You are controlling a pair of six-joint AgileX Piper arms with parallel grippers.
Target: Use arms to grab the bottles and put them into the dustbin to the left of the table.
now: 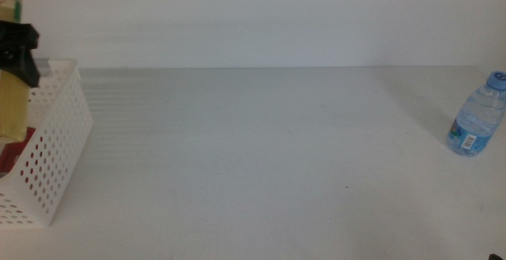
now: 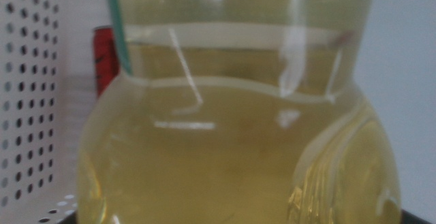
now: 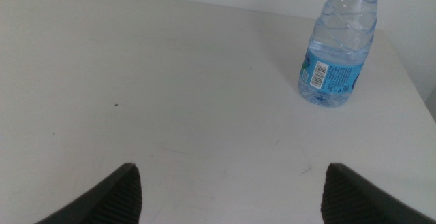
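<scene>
Middle view — left end effector (image 1: 20, 50) clamps yellow juice bottle (image 1: 11, 102) above white perforated plastic dustbin (image 1: 55, 145) | right end effector (image 3: 231, 186) jaws spread, empty — clear blue-capped water bottle (image 3: 337, 47) upright on white surface (image 1: 261, 149).

Dustbin (image 1: 49, 145): far left on the table (image 1: 261, 149).
Can (image 2: 105, 57): inside the dustbin.
Juice bottle (image 1: 11, 106): in my left gripper (image 1: 20, 50), over the dustbin.
Water bottle (image 1: 477, 119): upright, far right, beyond my right gripper (image 3: 231, 190).
</scene>
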